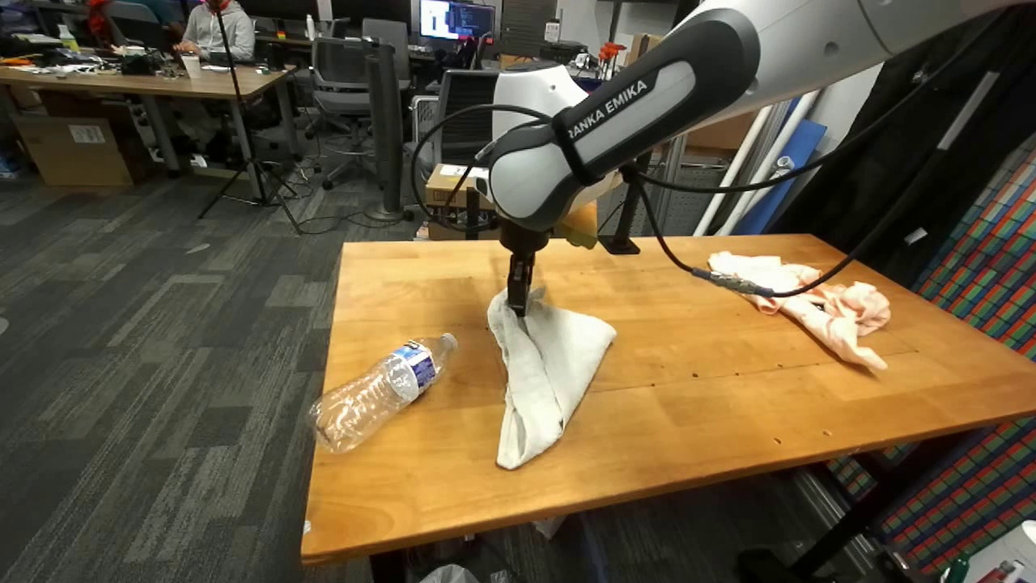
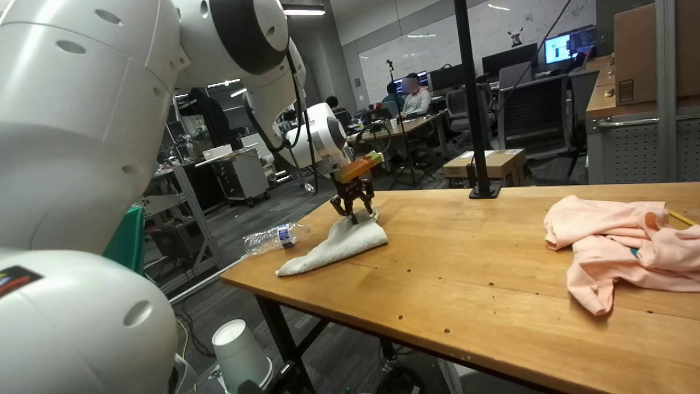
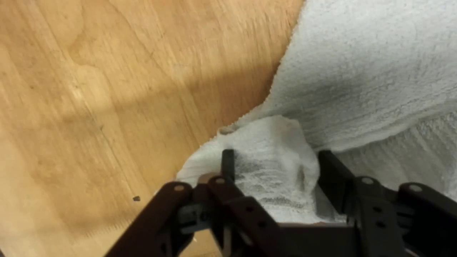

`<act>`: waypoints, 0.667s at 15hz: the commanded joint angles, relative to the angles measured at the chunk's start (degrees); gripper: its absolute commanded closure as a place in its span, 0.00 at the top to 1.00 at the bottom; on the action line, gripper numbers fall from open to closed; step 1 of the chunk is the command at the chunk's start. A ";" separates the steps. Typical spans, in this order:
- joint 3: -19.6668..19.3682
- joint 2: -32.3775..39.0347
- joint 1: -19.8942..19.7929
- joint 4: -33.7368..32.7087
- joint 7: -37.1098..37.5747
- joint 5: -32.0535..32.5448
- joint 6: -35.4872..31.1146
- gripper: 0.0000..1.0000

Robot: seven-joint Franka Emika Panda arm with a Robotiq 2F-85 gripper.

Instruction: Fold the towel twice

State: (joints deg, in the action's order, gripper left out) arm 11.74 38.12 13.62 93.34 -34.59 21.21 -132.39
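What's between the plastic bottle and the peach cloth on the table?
The white towel, with wooden tabletop on either side of it; both exterior views show this. In the wrist view, the pincer straddles a bunched part of that towel.

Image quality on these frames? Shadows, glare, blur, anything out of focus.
Wrist view: the gripper looks dark and out of focus, the towel shows its texture, and a faint shadow band crosses the table. In an exterior view: the overhead light is blown out, the white arm carries bright highlights, and a person's face is masked by a blurred patch.
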 commanded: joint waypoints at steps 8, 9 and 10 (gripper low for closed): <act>-0.27 -11.92 -8.38 10.31 -0.43 -4.03 -6.70 1.00; -0.41 -13.78 -9.25 12.20 -0.46 -4.60 -7.70 1.00; -0.58 -15.30 -9.96 13.78 -0.57 -4.96 -8.50 1.00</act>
State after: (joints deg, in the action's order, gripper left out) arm 11.46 29.50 5.60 100.08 -34.70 18.46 -137.41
